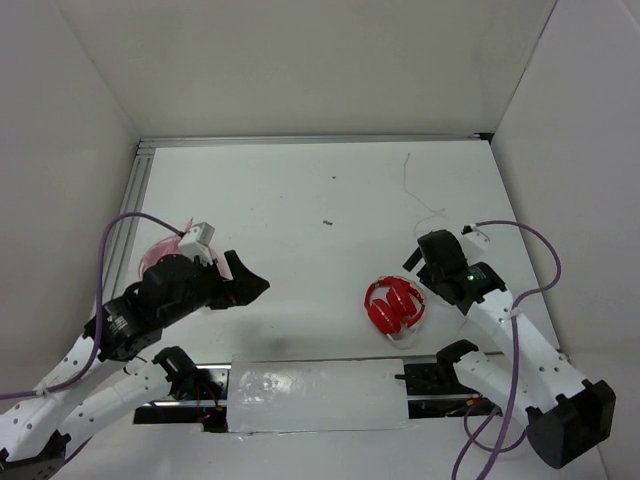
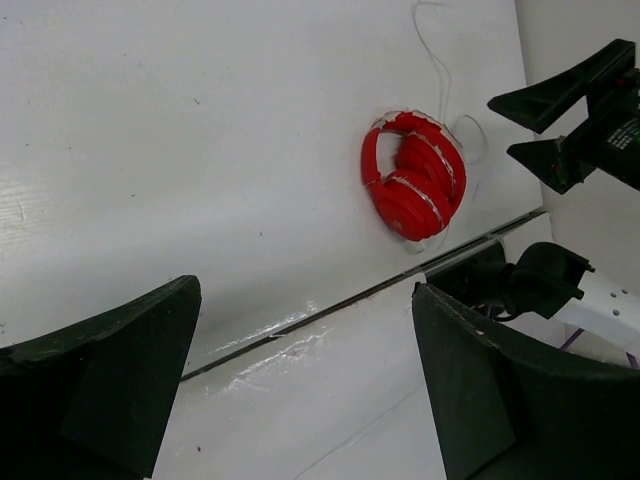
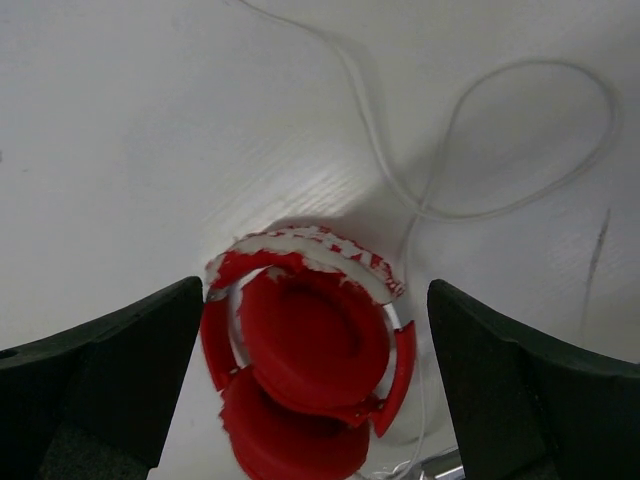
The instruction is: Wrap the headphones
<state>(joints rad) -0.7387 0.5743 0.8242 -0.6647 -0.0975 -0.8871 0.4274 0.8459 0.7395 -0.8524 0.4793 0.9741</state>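
The bright red headphones [image 1: 395, 308] lie folded on the white table, right of centre, their cups stacked inside the headband. In the right wrist view the headphones [image 3: 315, 350] sit between and below the fingers. Their thin white cable [image 3: 440, 205] loops loose across the table toward the back [image 1: 412, 180]. My right gripper [image 1: 418, 270] hovers open just above and right of the headphones, holding nothing. My left gripper [image 1: 255, 283] stands open well to the left, with nothing between its fingers [image 2: 120, 370]. From there the headphones [image 2: 412, 175] and the right gripper [image 2: 500, 125] show farther off.
A clear plastic sheet [image 1: 315, 395] lies along the near edge between the arm bases. A pale pink, see-through bag lies behind the left arm at the left. White walls enclose the table on three sides.
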